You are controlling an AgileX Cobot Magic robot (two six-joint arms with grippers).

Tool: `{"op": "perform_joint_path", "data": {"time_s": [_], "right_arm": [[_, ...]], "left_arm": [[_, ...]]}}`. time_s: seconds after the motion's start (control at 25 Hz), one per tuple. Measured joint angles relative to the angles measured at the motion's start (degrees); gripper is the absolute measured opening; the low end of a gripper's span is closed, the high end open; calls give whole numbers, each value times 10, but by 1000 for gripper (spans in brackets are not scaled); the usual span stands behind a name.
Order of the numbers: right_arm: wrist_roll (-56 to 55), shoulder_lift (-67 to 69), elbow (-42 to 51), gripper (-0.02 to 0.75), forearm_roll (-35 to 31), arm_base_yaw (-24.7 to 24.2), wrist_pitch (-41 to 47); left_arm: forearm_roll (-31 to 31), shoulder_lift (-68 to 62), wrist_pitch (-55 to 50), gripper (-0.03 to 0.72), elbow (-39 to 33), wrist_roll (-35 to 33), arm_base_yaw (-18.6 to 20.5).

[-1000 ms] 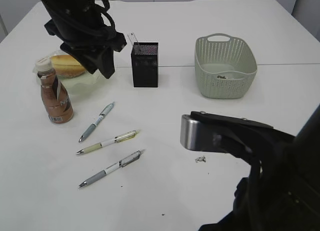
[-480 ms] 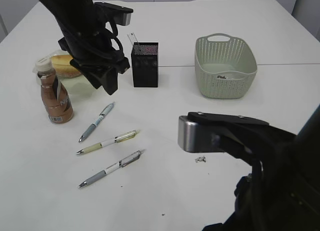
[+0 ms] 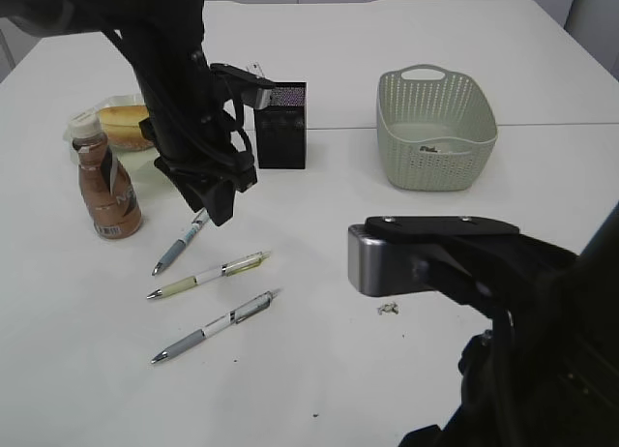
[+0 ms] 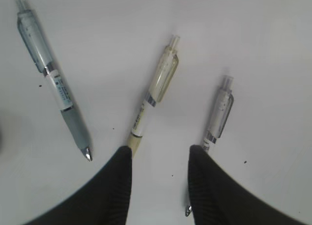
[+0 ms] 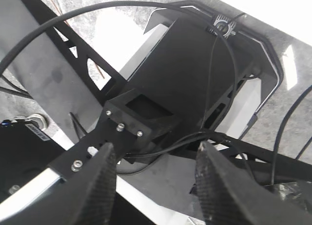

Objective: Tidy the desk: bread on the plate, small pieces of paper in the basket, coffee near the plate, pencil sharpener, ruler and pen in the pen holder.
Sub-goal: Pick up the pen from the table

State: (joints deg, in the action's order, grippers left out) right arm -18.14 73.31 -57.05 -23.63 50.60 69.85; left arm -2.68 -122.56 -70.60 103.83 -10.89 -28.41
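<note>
White table [image 3: 503, 41] (a seam crosses it), perhaps faintly speckled.

Looks like an office desk setup: broad white table [image 3: 542, 41], black mesh pen holder [image 3: 281, 125], loose click pens [image 3: 207, 274].

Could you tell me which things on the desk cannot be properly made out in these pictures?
- Plate, exterior view: mostly behind the left arm and the coffee bottle.
- Bread, exterior view: its right end is behind that arm.
- Contents of the basket, exterior view: too small to identify.
- Scrap on the table, exterior view: too small to identify.
- Grey pen, left wrist view: tip partly behind a jaw.
- Desk, right wrist view: only a white corner visible, beyond the robot's frame.
</note>
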Motion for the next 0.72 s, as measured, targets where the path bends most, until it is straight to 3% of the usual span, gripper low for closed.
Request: {"op": "perform_joint_path", "data": {"time_s": [0.72], "right_arm": [[33, 0, 0, 384, 80, 0, 0]], "left_arm": [[27, -79, 7, 319, 0, -17, 0]]}}
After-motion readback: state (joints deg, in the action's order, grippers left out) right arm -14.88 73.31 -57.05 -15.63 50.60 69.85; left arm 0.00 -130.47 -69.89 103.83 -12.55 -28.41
